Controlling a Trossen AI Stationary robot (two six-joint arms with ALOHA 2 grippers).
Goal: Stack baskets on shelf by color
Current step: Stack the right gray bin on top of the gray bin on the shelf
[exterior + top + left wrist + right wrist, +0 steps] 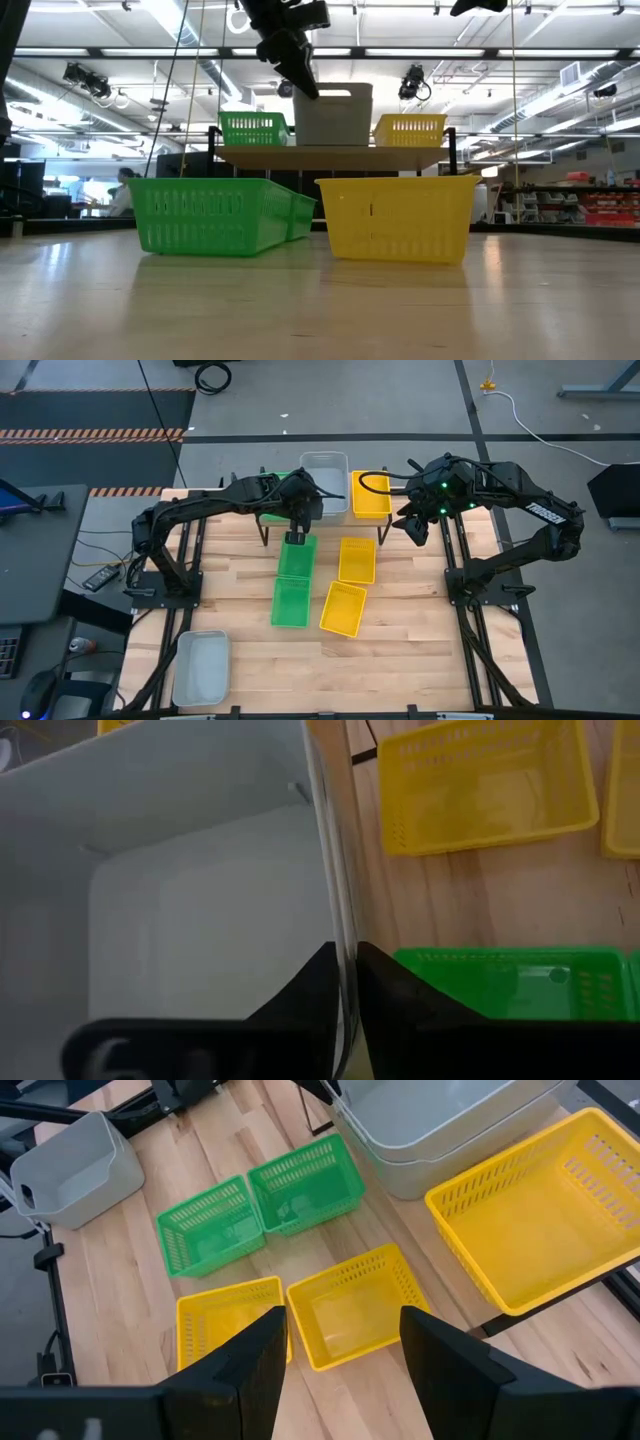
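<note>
My left jaws (345, 982) pinch the thin side wall of the pale grey rectangular plastic basket (325, 482) on the low wooden-plank shelf (335, 157) at the counter's far edge. Such a narrow hold (one rim only) could let it tip or slide askew off the grey basket under it. My right jaws (340, 1350) hang open near the yellow slotted plastic basket (371, 495) on the shelf.

Slatted plastic baskets (305, 1180), smooth wooden shelf (335, 157), glossy wood tabletop (320, 300)

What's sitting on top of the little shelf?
On the shelf sit a green basket, stacked grey baskets pinched at one wall by the left gripper, and a yellow basket. The arm hides part of the green one from above.
</note>
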